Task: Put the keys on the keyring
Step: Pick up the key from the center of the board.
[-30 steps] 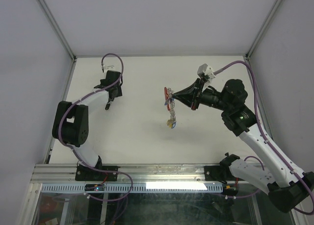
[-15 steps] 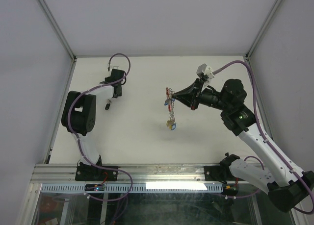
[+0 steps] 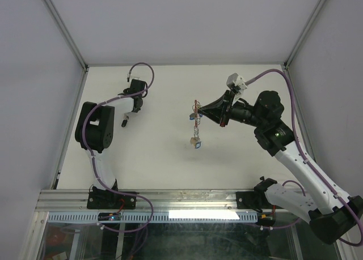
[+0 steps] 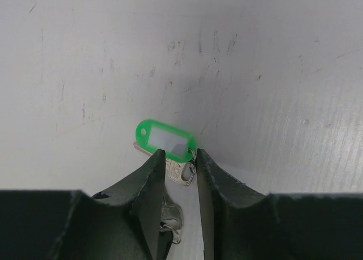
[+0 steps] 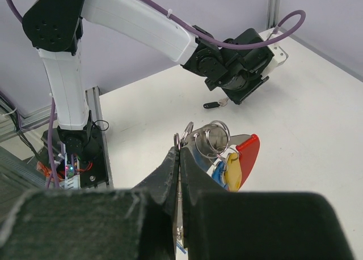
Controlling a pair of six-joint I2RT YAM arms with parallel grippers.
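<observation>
Over the bench (image 3: 164, 158): keyring (image 5: 227, 161) in the air, one green-tagged key (image 4: 180, 170) lying flat.
Right jaws, pressed together, pinch the keyring; left jaws almost meet around the key, grip I cannot tell.

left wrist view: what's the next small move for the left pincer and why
Probably close the left pincer on the green-tagged key. Its jaws straddle the key's metal part on the table, slightly apart, and the right pincer holds the keyring ready.
</observation>
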